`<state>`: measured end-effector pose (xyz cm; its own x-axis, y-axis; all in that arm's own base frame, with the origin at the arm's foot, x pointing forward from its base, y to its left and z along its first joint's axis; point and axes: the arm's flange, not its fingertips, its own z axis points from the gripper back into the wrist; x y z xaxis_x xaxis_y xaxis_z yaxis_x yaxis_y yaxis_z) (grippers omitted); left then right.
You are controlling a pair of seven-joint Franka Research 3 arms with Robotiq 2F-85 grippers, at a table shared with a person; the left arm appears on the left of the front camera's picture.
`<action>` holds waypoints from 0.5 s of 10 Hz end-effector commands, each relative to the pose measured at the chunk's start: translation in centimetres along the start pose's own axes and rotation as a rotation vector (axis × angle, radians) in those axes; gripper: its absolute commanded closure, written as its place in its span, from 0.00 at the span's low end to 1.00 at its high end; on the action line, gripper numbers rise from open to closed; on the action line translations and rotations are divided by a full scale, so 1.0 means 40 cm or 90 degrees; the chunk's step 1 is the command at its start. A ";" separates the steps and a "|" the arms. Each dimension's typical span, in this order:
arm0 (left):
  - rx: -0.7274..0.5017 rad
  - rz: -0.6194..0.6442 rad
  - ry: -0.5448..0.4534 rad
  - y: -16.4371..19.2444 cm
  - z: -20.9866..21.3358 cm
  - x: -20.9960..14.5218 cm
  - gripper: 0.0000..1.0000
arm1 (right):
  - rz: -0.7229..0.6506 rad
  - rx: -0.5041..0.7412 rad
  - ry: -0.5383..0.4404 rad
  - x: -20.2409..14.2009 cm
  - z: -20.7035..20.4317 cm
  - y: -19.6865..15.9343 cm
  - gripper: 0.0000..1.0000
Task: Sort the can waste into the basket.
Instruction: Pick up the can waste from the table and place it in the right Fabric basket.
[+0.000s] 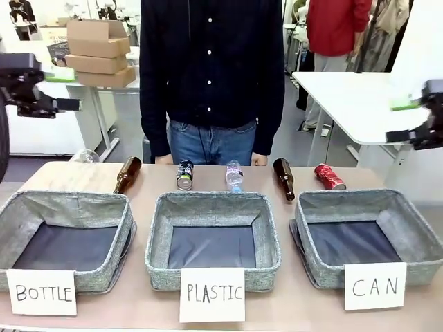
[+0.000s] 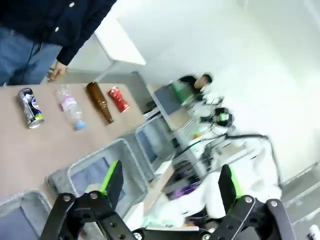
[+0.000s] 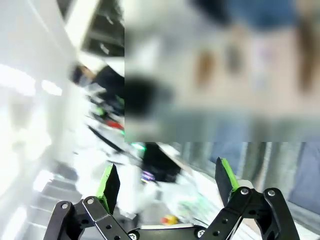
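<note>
Two pieces of can waste lie along the table's far edge, in front of the person. The red can [image 1: 329,176] lies just behind the basket [image 1: 360,202], a grey one with a white CAN card at the right. The dark can [image 1: 185,175] lies left of middle, behind the PLASTIC basket. My left gripper [image 1: 66,91] hangs open high at the far left, well away from both. My right gripper [image 1: 407,122] hangs open high at the far right, above and to the right of the basket. In the left wrist view the open left gripper [image 2: 170,185] looks towards the dark can [image 2: 30,107] and the red can [image 2: 118,98]. The right wrist view is blurred, with the right gripper [image 3: 167,185] open.
Grey baskets marked PLASTIC [image 1: 159,238] and BOTTLE [image 1: 14,221] stand at the middle and left. Two brown glass bottles [image 1: 127,174] [image 1: 284,178] and a clear plastic bottle [image 1: 234,176] lie in the same row as the cans. A person [image 1: 211,76] stands at the far edge.
</note>
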<state>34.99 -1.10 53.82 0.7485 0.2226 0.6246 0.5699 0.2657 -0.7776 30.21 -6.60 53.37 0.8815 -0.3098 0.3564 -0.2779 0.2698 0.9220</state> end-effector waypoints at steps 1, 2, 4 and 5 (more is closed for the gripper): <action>0.068 0.042 0.002 0.015 -0.067 -0.104 0.00 | -0.065 0.039 -0.133 -0.080 -0.015 -0.021 0.00; 0.154 0.041 0.044 0.011 -0.083 -0.081 0.00 | 0.000 0.000 0.000 0.000 0.000 0.000 0.00; 0.010 0.040 -0.009 0.027 -0.013 -0.008 0.00 | 0.000 0.000 0.000 0.000 0.000 0.000 0.00; 0.010 0.040 -0.009 0.027 -0.013 -0.008 0.00 | 0.000 0.000 0.000 0.000 0.000 0.000 0.00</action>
<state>35.72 -1.93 52.57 0.7938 0.2518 0.5536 0.4880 0.2795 -0.8269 30.09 -6.21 52.62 0.8990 -0.3085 0.3107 -0.2349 0.2591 0.9368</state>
